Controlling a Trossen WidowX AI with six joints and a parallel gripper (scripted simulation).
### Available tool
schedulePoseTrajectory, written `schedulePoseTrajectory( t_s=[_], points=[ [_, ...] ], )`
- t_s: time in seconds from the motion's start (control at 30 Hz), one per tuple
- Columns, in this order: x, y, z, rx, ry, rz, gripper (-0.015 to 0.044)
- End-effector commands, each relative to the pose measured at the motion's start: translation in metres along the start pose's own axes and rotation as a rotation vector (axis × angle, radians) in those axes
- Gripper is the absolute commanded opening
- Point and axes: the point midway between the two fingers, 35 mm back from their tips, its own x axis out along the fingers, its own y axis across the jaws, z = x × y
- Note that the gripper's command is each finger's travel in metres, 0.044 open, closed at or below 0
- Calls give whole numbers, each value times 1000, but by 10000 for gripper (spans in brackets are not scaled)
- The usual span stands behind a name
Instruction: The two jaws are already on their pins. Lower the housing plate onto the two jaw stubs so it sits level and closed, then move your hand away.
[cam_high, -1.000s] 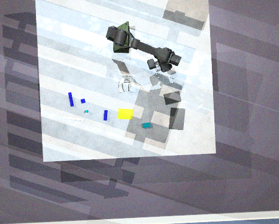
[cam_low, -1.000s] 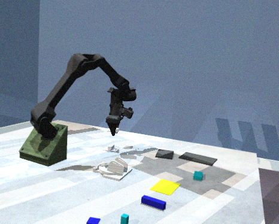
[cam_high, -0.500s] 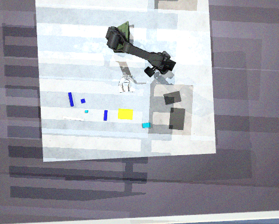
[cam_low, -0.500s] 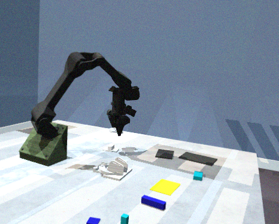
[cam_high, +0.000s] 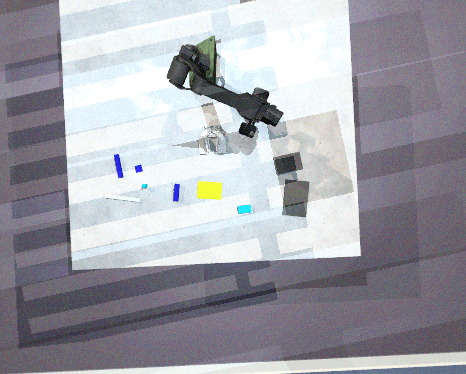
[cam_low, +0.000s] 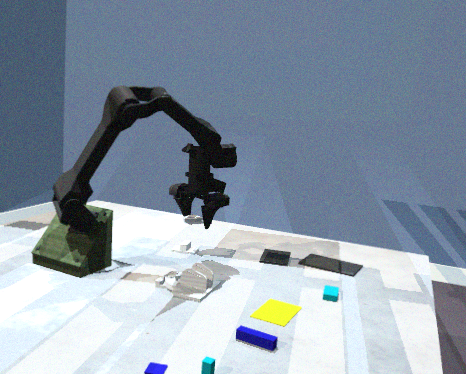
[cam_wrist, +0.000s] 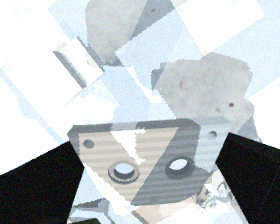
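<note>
The claw (cam_high: 253, 135) (cam_low: 197, 220) (cam_wrist: 148, 137), fairly wide open yet gripping the plate (cam_low: 192, 219) (cam_wrist: 145, 167) by its ends, hangs above the table (cam_high: 150, 240) (cam_low: 395, 325), the jaws (cam_high: 214, 140) (cam_low: 197, 279) at its nine o'clock from above; best carry it there, line up both holes, and lower it level.

I'm seeing fine ridges like printed plastic across the pale housing plate (cam_low: 192, 219) (cam_wrist: 145, 167), matt over its face. My gripper (cam_low: 200, 205) (cam_wrist: 148, 137) looks dull black. The green base (cam_high: 210, 60) (cam_low: 102, 250) shows a wood-like, streaky grain, and the yellow piece (cam_high: 209, 190) (cam_low: 276, 312) reads flat, smooth and unshiny.
</note>
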Motion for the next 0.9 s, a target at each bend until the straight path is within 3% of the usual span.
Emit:
schedulePoseTrajectory(
  t_s=[0.0, 0.87],
  points=[
    [1, -8, -9, -116, 6, -1, 351],
    [1, -57, -60, -871, 12, -3, 351]
  ],
)
